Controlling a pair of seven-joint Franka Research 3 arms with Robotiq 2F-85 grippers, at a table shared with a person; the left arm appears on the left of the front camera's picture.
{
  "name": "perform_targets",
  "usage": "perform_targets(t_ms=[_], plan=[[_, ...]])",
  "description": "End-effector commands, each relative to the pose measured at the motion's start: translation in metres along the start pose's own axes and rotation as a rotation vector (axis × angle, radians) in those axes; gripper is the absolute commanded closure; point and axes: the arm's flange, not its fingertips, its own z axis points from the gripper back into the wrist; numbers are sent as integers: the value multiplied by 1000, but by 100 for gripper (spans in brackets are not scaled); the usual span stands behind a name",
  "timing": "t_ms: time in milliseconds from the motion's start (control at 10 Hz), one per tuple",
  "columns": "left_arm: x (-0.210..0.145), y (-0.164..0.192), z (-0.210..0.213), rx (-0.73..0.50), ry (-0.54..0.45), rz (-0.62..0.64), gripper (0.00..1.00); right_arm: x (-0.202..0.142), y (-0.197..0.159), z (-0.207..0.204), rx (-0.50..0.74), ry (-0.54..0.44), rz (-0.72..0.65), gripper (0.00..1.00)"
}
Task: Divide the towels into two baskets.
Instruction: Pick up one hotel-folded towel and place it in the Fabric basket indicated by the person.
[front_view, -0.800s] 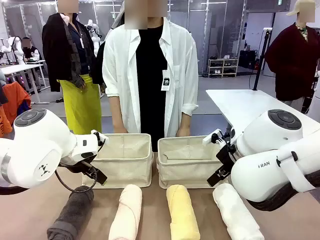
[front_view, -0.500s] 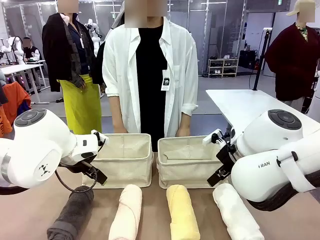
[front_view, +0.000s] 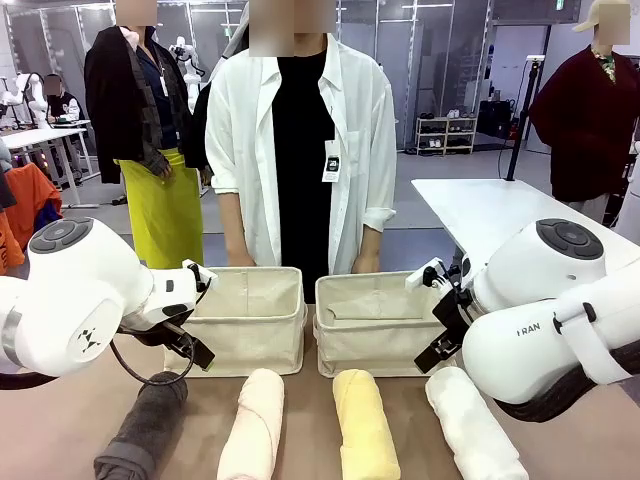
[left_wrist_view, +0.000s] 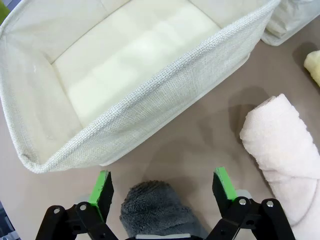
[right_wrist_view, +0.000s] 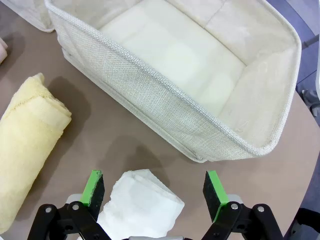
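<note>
The left basket (left_wrist_view: 165, 100) is standing empty just ahead of the left hand (left_wrist_view: 163, 186), the right basket (right_wrist_view: 165, 110) ahead of the right hand (right_wrist_view: 153, 188). The grey towel (left_wrist_view: 157, 210) and white towel (right_wrist_view: 142, 205) are lying beneath those wide-apart hands, which should be sinking squarely astride each roll.

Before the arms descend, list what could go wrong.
The open left jaws hover over just the end of the grey towel; gripped there, it may unwind or droop.
Same for the right jaws and the white towel.
The baskets stand close ahead; a drooping roll could snag a soft wall.
</note>
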Motion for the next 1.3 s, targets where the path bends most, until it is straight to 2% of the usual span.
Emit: perform_targets(t_ms=[0, 200, 400, 500, 600, 700, 800, 900, 1200], plan=[[0, 0, 0, 0, 0, 1, 0, 0, 1, 0, 1, 0, -1, 0], [7, 5, 9, -9, 0, -23, 0, 8, -9, 14, 33, -6, -10, 0], [17, 21, 25, -126, 44, -26, 0, 24, -24, 32, 100, 52, -33, 0], [19, 30, 33, -171, 50, 0, 0, 30, -31, 40, 175, 49, -73, 0], [17, 40, 43, -278, 82, 4, 0, 32, -42, 50, 275, 47, -126, 0], [13, 56, 55, -437, 92, 38, 0, 32, -59, 56, 397, 55, -210, 0], [4, 75, 62, -543, 76, 97, 0, 27, -78, 62, 475, 60, -299, 0], [-6, 91, 69, -697, 24, 128, 0, 17, -97, 69, 551, 13, -400, 0], [-54, 148, 72, -967, -159, 337, 0, -39, -150, 80, 829, -89, -617, 0]])
